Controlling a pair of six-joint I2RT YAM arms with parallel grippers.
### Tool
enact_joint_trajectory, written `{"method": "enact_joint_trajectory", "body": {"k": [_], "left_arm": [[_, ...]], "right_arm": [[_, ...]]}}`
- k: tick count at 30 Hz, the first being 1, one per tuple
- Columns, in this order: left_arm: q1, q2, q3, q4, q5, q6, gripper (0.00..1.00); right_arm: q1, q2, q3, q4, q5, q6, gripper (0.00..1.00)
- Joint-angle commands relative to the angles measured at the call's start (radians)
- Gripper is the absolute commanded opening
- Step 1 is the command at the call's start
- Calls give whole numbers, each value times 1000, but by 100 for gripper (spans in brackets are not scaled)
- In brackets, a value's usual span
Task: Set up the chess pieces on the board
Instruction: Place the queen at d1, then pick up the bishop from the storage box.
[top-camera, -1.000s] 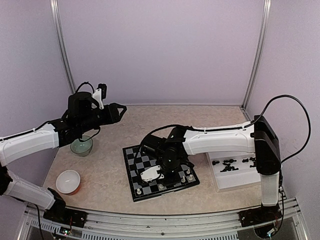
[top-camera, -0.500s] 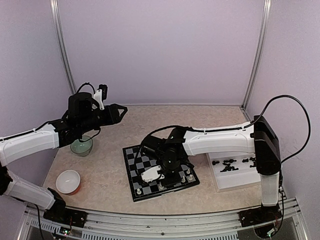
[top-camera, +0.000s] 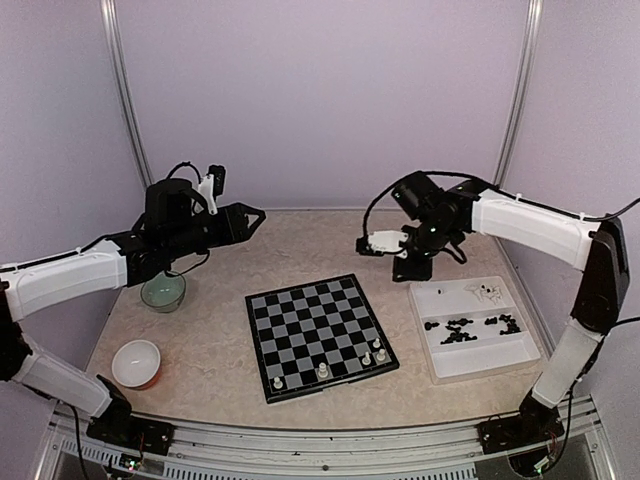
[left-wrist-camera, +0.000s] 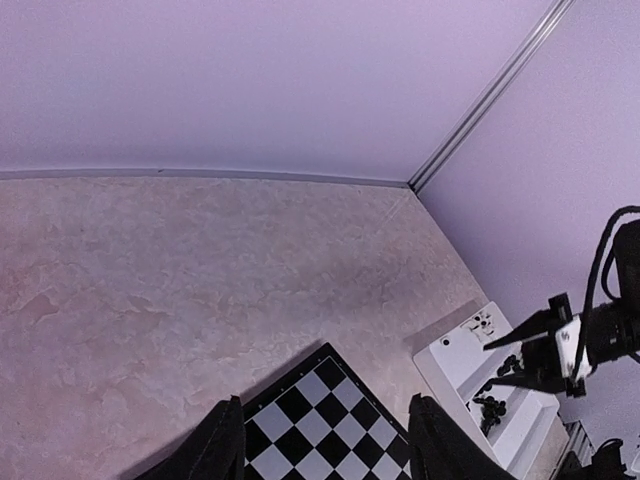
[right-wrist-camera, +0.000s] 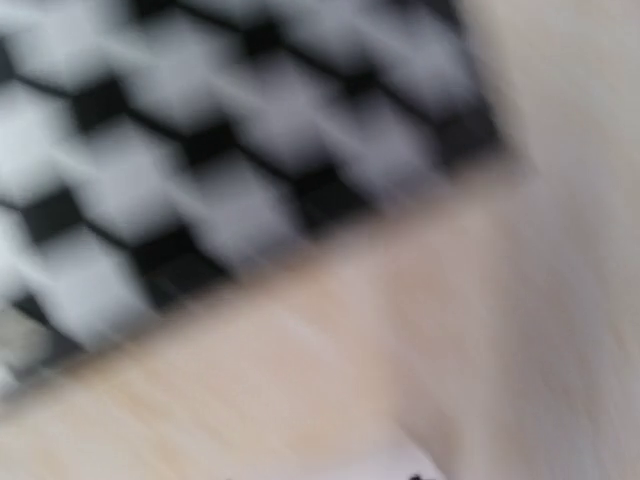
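- Board (top-camera: 315, 325) is laid flat at the desk's front centre.
- White tray (top-camera: 482, 356) is set near the right edge.
- Left gripper (top-camera: 254, 216) is held raised toward the back-left corner, fingers spread wide, nothing gripped.
- Right gripper (top-camera: 408, 268) is seen by the tray's back-left corner; its opening cannot be told.
- White chess pieces (top-camera: 322, 371) are stood along the board's front edge; black chess pieces (top-camera: 460, 325) are heaped in the tray.

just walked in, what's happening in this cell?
Chess setup, early stage. The board has only a few cream pieces, most on its near row. The black pieces and some cream ones lie in the white tray. The right gripper hangs between board and tray, grip unclear. The left gripper is open and empty, left of the board.
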Motion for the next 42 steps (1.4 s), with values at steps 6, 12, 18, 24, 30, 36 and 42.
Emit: {"method": "enact_joint_trajectory", "body": {"k": [6,12,18,24,30,36,42], "left_arm": [[-233,156,228,-77,-371,245,58],[-347,276,314,-32,-803,203,99],[-341,312,354,-41,-495,292,79],[-305,349,373,-56,-188,211,59],[-309,357,367,-48,-168,184,59],[-309,369,375,-43,-157,175,59],[-309,378,382,-45,-146,167,59]], "right_arm": [[-521,-144,-246,86,-152,75,35],[-685,-118,-360,158,-165,121,32],[-720,-63,-385,206,-146,153,29],[-752,6,-384,232,-129,171,22],[-762,27,-392,267,-87,188,19],[-773,51,-396,285,-75,205,18],[-781,95,-408,309,-80,221,18]]}}
